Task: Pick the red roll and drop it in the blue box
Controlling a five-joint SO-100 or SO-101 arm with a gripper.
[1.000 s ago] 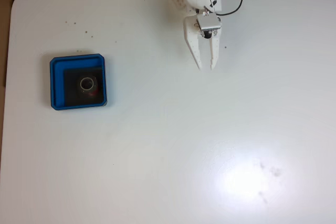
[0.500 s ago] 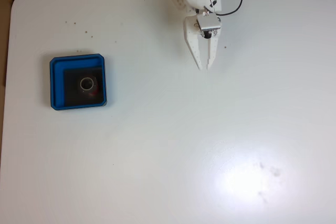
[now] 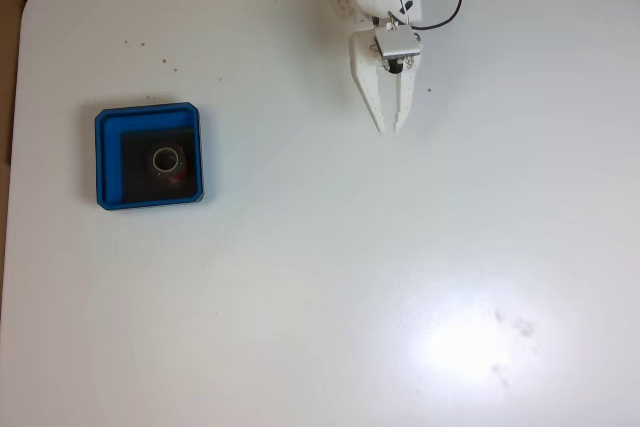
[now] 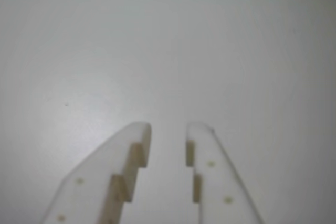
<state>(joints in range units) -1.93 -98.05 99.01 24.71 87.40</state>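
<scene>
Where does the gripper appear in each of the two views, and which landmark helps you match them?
Fixed view: the gripper hangs near the top, right of centre, tips pointing down, far from the blue box.
Wrist view: the gripper rises from the bottom edge, a narrow gap between its fingers.
Shared landmark: the bare white table under the tips.

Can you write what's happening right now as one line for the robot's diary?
red roll: inside blue box | gripper: empty, nearly closed, over bare table, far from box | task: looks done
</scene>
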